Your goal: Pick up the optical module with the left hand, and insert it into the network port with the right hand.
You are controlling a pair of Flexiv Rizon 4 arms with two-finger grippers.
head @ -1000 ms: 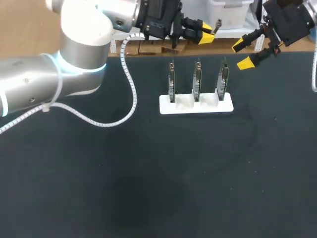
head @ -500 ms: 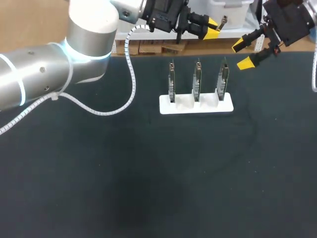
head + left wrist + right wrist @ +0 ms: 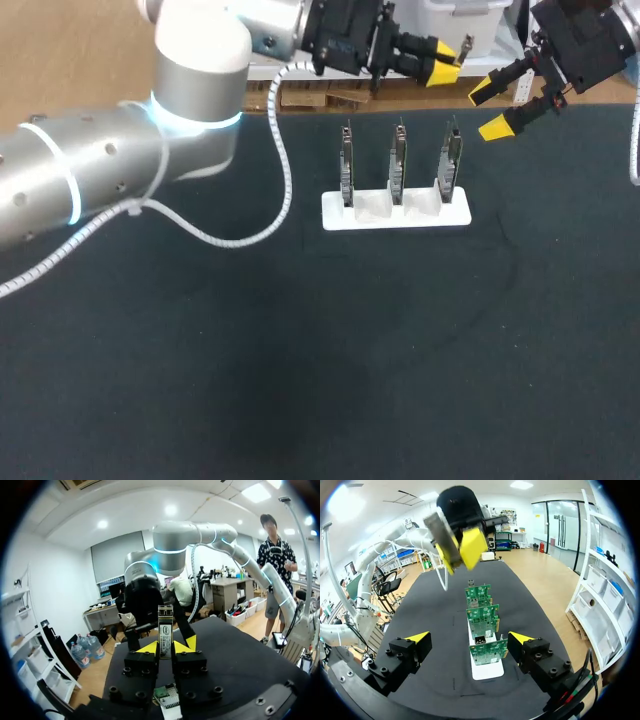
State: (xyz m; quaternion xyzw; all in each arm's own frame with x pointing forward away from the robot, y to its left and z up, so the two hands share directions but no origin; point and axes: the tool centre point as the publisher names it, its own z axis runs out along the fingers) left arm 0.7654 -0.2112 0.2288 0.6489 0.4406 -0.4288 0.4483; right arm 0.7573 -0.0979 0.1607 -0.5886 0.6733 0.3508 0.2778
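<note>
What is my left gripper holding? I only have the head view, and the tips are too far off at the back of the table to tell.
Observer: The left wrist view shows the left gripper shut on the module, which stands upright between the fingers.
Operator: And the right gripper?
Observer: The right gripper is open, its fingers wide apart and touching nothing.
Operator: What is ahead of it?
Observer: Three green boards stand in a row in the white holder, their flat faces turned toward that gripper.
</note>
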